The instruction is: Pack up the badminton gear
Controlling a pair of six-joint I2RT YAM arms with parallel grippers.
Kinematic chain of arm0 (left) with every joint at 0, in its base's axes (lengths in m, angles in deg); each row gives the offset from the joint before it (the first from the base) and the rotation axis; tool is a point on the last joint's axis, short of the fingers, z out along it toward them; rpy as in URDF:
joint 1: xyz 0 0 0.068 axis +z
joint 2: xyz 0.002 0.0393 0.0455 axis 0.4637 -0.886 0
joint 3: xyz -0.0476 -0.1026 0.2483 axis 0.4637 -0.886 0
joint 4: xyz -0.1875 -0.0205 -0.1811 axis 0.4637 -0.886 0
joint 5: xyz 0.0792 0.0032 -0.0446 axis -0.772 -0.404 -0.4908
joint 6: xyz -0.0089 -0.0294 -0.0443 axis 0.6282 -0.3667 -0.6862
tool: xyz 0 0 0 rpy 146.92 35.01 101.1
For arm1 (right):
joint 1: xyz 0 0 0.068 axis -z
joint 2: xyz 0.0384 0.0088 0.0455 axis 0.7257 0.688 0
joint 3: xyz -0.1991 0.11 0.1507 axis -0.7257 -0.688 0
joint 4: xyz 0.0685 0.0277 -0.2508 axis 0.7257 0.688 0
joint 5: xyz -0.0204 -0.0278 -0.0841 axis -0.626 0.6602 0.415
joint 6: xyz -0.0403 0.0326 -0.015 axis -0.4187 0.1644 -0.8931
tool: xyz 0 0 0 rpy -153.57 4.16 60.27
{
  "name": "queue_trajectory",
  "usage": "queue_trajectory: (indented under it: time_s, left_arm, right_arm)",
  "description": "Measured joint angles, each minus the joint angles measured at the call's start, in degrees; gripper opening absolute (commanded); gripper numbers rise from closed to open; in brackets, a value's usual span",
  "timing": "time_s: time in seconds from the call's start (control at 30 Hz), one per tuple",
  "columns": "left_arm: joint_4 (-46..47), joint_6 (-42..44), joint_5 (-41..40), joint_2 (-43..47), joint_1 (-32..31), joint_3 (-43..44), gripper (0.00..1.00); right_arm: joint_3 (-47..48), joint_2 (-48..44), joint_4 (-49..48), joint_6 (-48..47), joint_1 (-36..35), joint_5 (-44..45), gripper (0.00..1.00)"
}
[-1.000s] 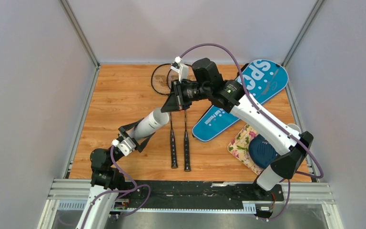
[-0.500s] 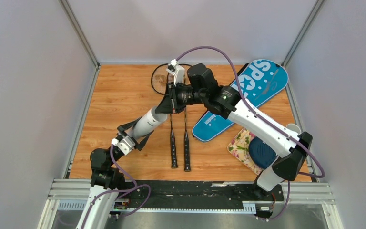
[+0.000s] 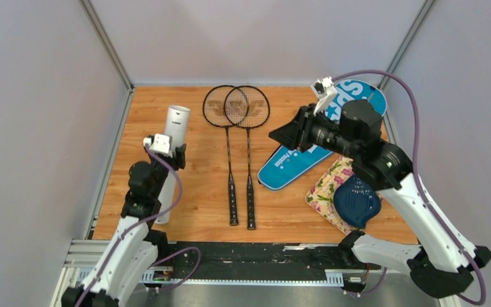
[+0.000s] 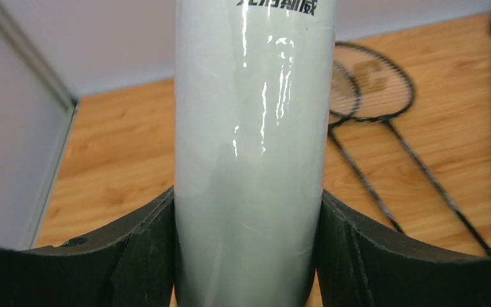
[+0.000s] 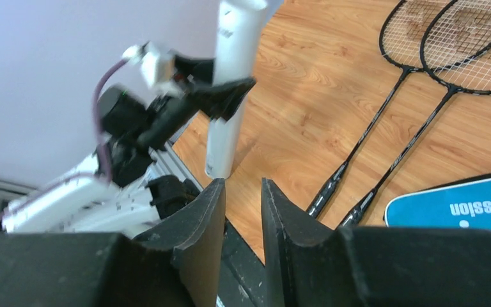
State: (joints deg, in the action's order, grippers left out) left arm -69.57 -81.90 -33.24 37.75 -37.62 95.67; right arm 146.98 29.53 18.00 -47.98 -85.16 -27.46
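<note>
Two rackets (image 3: 236, 147) lie flat, with the tube (image 3: 178, 125) upright to their left.
Top view: the left gripper (image 3: 168, 155) clamps the tube; the right gripper (image 3: 280, 134) hovers right of the rackets, its gap unclear; the cover (image 3: 288, 165) also lies right of them. Left wrist: both tube ends are cut off. Right wrist: jaws slightly parted and empty; the tube's top is cropped.

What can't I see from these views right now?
- White tube interior: mouth too small in top view, at or past the edge in wrist views.
- Tube's middle, top view: behind left arm.
- Blue cover, top view: middle under right arm.
- Shuttlecocks: none visible in any view.
</note>
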Motion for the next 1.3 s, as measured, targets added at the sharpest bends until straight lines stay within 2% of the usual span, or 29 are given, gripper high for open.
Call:
queue_trajectory:
  time_s: [0.1, 0.2, 0.4, 0.43, 0.6, 0.8, 0.9, 0.97, 1.0, 1.3]
  left_arm:
    - [-3.04, 0.11, -8.48, -11.91, 0.02, 5.66, 0.06]
    - [-4.9, 2.4, -13.4, -26.62, 0.98, 11.91, 0.06]
    - [-4.04, 8.35, -14.6, -50.27, 7.76, 23.54, 0.1]
    - [-3.72, 9.75, -15.21, -54.29, 8.66, 25.66, 0.14]
    - [-6.45, 15.72, -14.95, -69.81, 11.8, 34.73, 0.21]
    - [-8.48, 18.34, -13.62, -75.43, 14.4, 41.33, 0.27]
    - [-10.56, 18.86, -12.48, -77.07, 15.1, 44.15, 0.38]
    - [-12.28, 18.51, -10.23, -77.92, 16.11, 45.97, 0.52]
    - [-13.22, 18.21, -9.01, -78.16, 16.65, 46.6, 0.84]
    - [-18.84, 14.12, 0.79, -80.02, 21.09, 51.01, 0.85]
  right_arm:
    - [-4.63, -5.75, 0.2, -0.44, -0.7, 0.57, 0.31]
    - [-11.54, -9.03, 0.79, -0.39, -0.76, 1.49, 0.31]
    - [-24.17, -10.12, 5.46, 0.26, -0.66, 3.04, 0.31]
    - [-25.24, -10.25, 5.97, 0.39, -0.66, 3.06, 0.31]
    - [-27.71, -11.54, 8.0, 0.55, -0.52, 3.13, 0.31]
    - [-28.0, -11.13, 9.03, -0.07, 0.98, 2.62, 0.31]
    - [-28.02, -9.77, 9.03, -0.61, 2.27, 1.7, 0.31]
    - [-28.15, -8.79, 9.07, -1.03, 3.39, 0.83, 0.31]
    - [-28.22, -8.48, 9.05, -1.18, 4.0, 0.22, 0.31]
    - [-29.27, -9.46, 9.16, -1.49, 10.03, -4.07, 0.31]
